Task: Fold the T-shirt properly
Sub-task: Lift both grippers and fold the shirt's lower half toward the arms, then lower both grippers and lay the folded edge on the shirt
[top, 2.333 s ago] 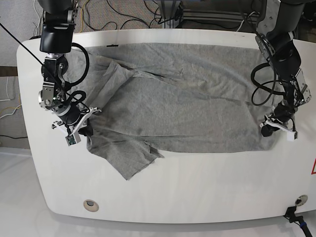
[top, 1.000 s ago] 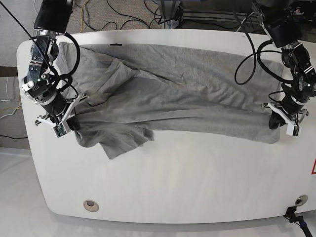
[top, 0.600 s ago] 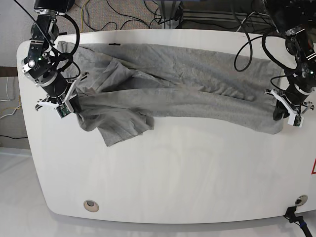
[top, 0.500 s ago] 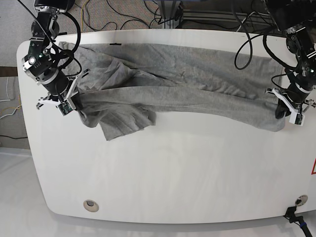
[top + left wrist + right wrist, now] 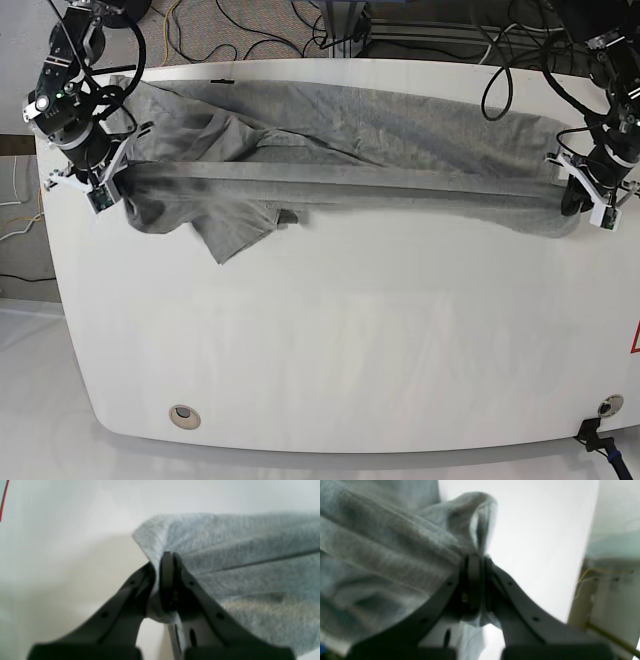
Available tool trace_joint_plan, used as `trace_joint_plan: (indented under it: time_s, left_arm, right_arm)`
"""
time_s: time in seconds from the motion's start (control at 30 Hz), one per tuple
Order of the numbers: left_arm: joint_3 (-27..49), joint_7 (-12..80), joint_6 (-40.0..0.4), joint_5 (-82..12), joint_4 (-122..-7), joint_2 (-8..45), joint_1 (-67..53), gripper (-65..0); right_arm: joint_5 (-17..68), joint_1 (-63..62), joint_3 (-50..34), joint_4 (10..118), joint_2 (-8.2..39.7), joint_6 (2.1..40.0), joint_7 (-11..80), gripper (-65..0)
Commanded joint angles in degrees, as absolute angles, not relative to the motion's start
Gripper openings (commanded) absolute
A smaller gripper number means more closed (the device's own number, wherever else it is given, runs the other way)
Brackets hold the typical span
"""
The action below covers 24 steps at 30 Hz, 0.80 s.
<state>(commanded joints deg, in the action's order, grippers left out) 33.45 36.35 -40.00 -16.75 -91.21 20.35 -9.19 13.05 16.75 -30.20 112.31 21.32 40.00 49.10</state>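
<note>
The grey T-shirt [image 5: 340, 150] lies across the far half of the white table [image 5: 330, 340]. Its near edge is lifted into a taut fold between both arms. My left gripper [image 5: 577, 200], at the right of the base view, is shut on the shirt's right corner [image 5: 160, 537]; the cloth is pinched between the black fingers [image 5: 167, 580]. My right gripper [image 5: 112, 195], at the left of the base view, is shut on the bunched left side of the shirt [image 5: 395, 550], its fingers [image 5: 472, 580] clamped on a fold. A sleeve [image 5: 235, 232] hangs below the fold.
A round metal fitting [image 5: 183, 415] sits near the table's front left and another [image 5: 608, 405] at the front right. Cables [image 5: 260, 30] run on the floor behind the table. A red mark [image 5: 634, 340] shows at the right edge.
Both grippers have carried the shirt's near edge away from the front toward the back of the table. The fold is now tighter and higher, and the sleeve has dragged along.
</note>
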Motion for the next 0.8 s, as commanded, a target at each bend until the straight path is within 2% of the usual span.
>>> trace_joint_plan:
  time_s: [0.13,0.4,0.47,0.63,0.67,0.73,0.8]
  left_arm:
    - [33.5,36.3,-40.0,-16.7,-91.2,20.4,-11.0,-65.0]
    - [33.4,36.2,-40.0,-16.4,-90.8,20.4,-14.1,-65.0]
    - [33.4,36.2,-40.0,-16.2,-90.6,20.4,-14.5,-65.0]
    - [33.2,36.3,-40.0,-11.1,-90.2,18.6,-15.2,-65.0]
    - [33.3,36.3,-40.0,-10.0,-90.1,18.3,-15.2,-59.7]
    - [33.5,36.1,-40.0,-8.5,-90.0,18.0,-15.2,-41.3]
    - [33.5,36.2,-40.0,-7.8,-90.0,18.0,-15.2,-27.7]
  right_arm:
    - [13.1,20.0,-31.9,112.4,19.1,40.0,49.1,-65.0]
    - [13.1,26.4,-32.0,112.2,18.7,40.0,49.1,-65.0]
    - [12.7,26.9,-31.9,112.0,16.9,40.0,49.1,-65.0]
    - [12.6,26.8,-31.8,109.3,15.2,40.0,49.0,-65.0]
    - [12.6,26.8,-31.8,108.9,15.2,40.0,48.9,-61.0]
    - [12.6,26.8,-31.8,108.7,15.2,40.0,48.7,-49.2]
    - [12.6,26.8,-31.8,108.6,15.3,40.0,48.7,-38.3]
